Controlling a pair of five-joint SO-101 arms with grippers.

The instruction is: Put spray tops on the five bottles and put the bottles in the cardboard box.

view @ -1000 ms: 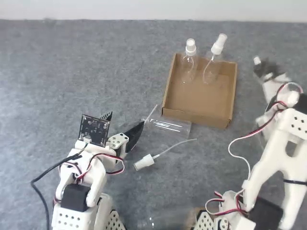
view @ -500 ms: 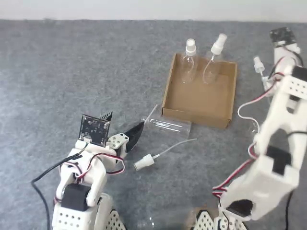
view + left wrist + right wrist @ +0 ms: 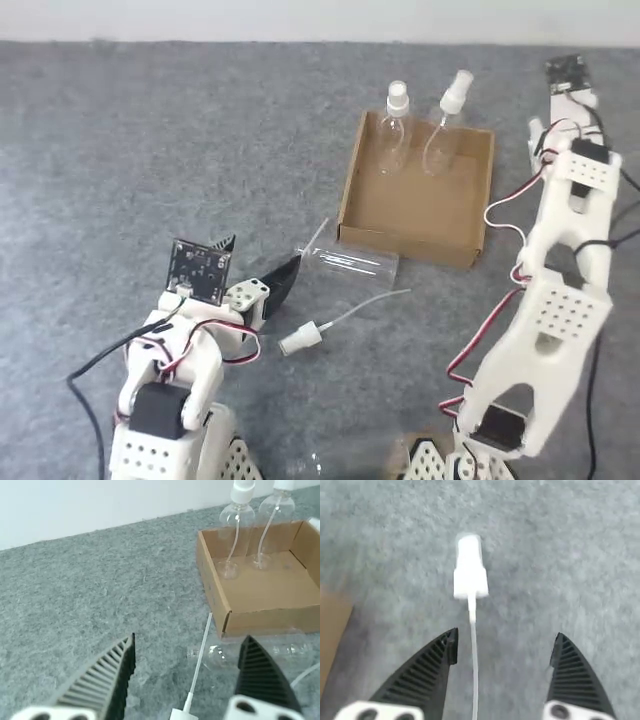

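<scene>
Two clear plastic bottles fitted with white spray tops stand upright, side by side, against the far wall of the shallow brown cardboard box (image 3: 405, 243): the left capped bottle (image 3: 393, 135) and the right capped bottle (image 3: 443, 135).

One clear uncapped bottle (image 3: 352, 266) lies on its side on the grey felt table (image 3: 150, 140), just beside the box's near wall. We find its outline faint against the felt.

One loose white spray top with a thin dip tube (image 3: 303, 339) lies nearer than that bottle, its tube trailing right.

One second spray top (image 3: 316, 234) shows from above as a slanting tube by the box's near left corner. Its cap (image 3: 182, 713) is cut off at the left wrist picture's edge.

One left gripper (image 3: 255, 262), black ribbed fingers spread wide, holds nothing, left of the lying bottle.

One right gripper (image 3: 500, 675), fingers wide apart and holding nothing, hangs over a third spray top (image 3: 470, 572), whose tube runs between the fingers. From above, the white right arm (image 3: 560, 250) stretches past the box's right side and half covers that top (image 3: 536, 133).

One glassy shape (image 3: 330, 467) sits at the near edge, cut off; we cannot tell what it is.
</scene>
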